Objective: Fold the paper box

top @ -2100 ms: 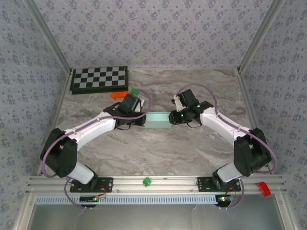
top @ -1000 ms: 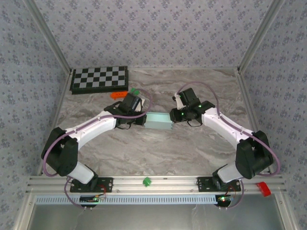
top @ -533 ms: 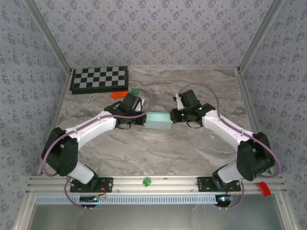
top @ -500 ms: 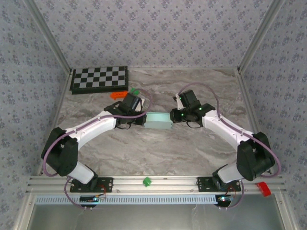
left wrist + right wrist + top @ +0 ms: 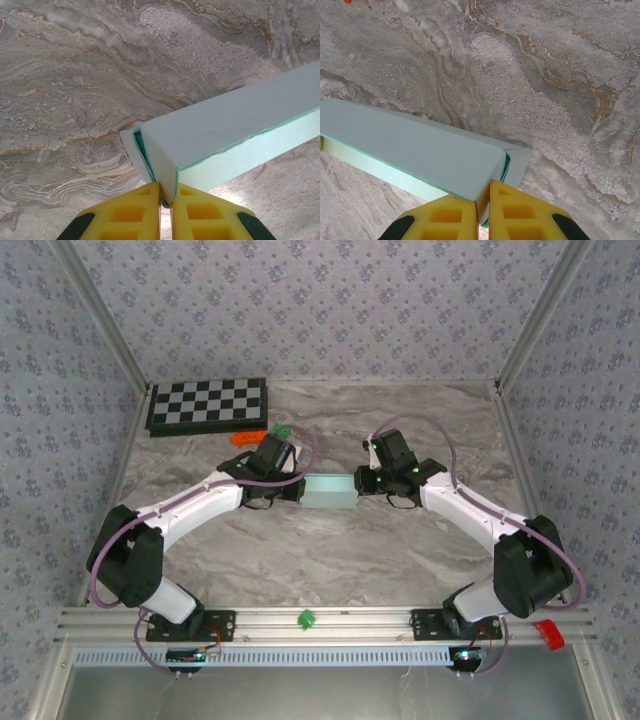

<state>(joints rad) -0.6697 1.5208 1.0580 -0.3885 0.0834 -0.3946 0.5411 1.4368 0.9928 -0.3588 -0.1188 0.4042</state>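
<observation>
Box [image 5: 330, 492] stretching straight between the two claws, one end at each set of fingertips, over the marble table [image 5: 400, 560]; resting on it or hanging just above it, impossible to tell which. Grasping the box's left end with the left claw [image 5: 297, 491]. Looking through the left wrist camera: left claw [image 5: 166, 194] clenching a thin card edge at the corner of the box [image 5: 225, 125], yellow fingers [image 5: 135, 212] pressing almost together, the long mint body running away up and to the right of the tips. Folding in just above and left of those tips, a small end flap [image 5: 129, 145]. Grasping the opposite end with the right claw [image 5: 358, 483]. Looking through the right wrist camera: right claw [image 5: 483, 197] pinching the corner edge of the box [image 5: 420, 150] in the same way, the body running off up and to the left of the tips, another flap [image 5: 520, 165] sticking out just above and right of them. Lying well beyond and left of the left claw, a checkered board [image 5: 207, 405]; lying much nearer beyond that claw, an orange bit [image 5: 243, 438] and a green bit [image 5: 280, 430].
</observation>
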